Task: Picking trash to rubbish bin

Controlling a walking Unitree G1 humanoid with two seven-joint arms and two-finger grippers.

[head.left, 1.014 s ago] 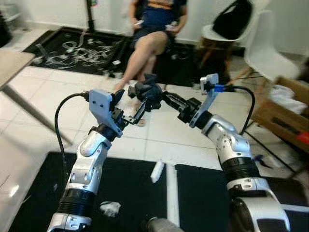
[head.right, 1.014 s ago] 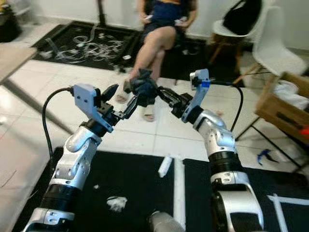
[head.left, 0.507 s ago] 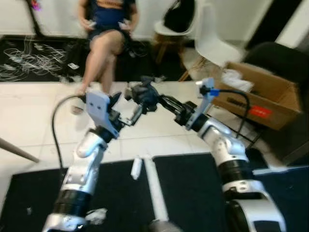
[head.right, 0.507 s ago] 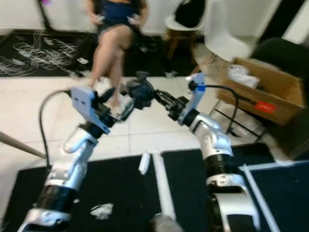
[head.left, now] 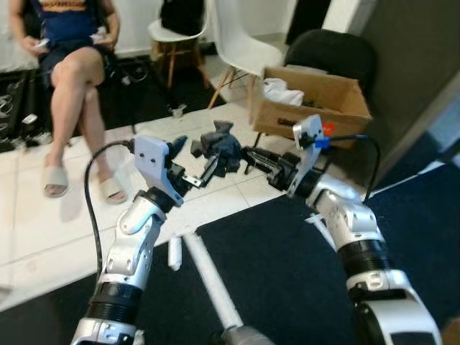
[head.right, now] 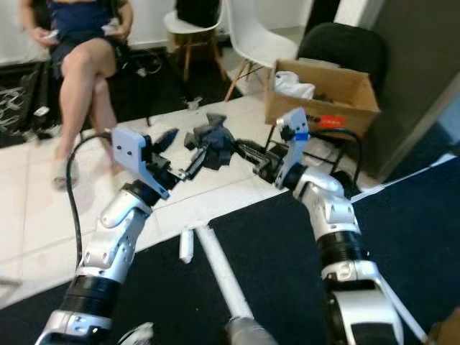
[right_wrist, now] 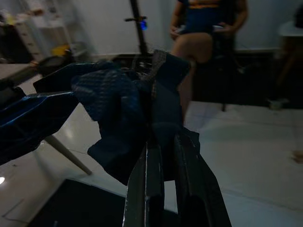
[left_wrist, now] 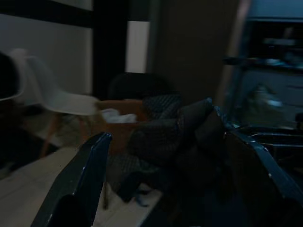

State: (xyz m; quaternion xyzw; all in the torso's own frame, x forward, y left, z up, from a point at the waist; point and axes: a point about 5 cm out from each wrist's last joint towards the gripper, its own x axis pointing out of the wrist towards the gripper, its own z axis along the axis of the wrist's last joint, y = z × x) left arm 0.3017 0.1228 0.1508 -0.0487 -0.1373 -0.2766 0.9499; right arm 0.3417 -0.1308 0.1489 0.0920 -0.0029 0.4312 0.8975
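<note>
A crumpled dark cloth hangs in the air between my two arms, about chest height. My right gripper is shut on it, and the cloth bunches over the tips of its fingers. My left gripper is open right beside the cloth. Seen from that wrist, its two fingers stand wide apart on either side of the bundle. An open cardboard box with white paper inside stands raised off the floor ahead to the right.
A person sits on a chair at the back left, legs crossed. White chairs stand behind the box and a dark seat beyond it. A white tube lies by the black mat.
The camera has swung to the right: the person has slid to the left and the cardboard box has come closer to centre. Both grippers keep their pose around the cloth.
</note>
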